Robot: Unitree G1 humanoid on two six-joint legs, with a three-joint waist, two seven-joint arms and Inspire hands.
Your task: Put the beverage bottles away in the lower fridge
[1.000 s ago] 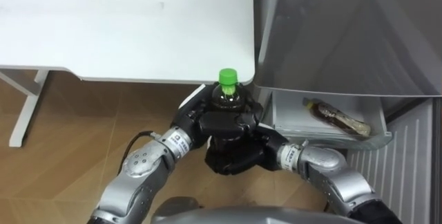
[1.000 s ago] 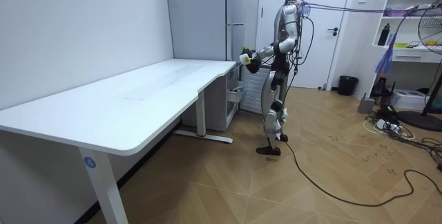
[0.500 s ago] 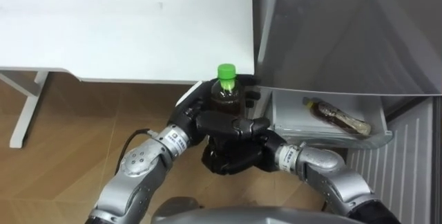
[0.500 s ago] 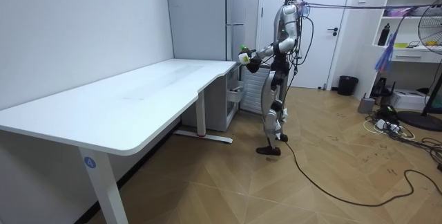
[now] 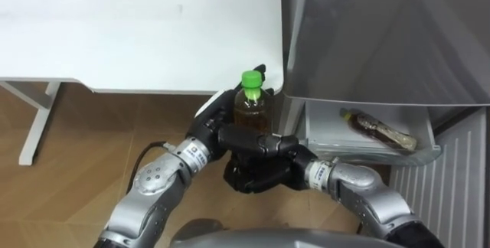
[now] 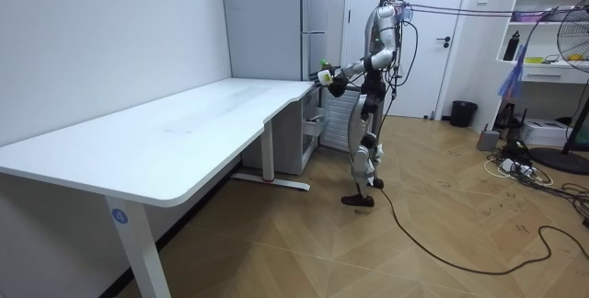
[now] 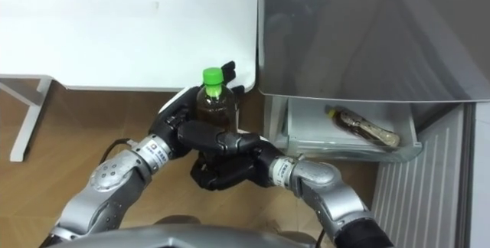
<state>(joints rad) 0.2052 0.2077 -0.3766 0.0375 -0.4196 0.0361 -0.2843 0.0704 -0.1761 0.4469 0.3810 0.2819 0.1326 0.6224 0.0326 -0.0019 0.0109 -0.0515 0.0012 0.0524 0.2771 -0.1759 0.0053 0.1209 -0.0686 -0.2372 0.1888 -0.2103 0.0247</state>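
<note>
- Between your open left robot hand (image 5: 213, 128) and your right robot hand (image 5: 259, 142) was a green-capped clear plastic bottle of brown drink (image 5: 250, 109).
- It sat by the white surface (image 5: 138, 34) corner, left of the grey fridge (image 5: 383, 34) and its open drawer (image 5: 325, 135).

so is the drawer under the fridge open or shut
Open: the drawer is pulled out from the fridge, and a brown bottle lies on its side inside it.

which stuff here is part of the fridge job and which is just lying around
Job: green-capped bottle, between open left hand and right hand; open fridge drawer; second bottle, lying in it.
Lying about: white desk, bin, fan.
</note>
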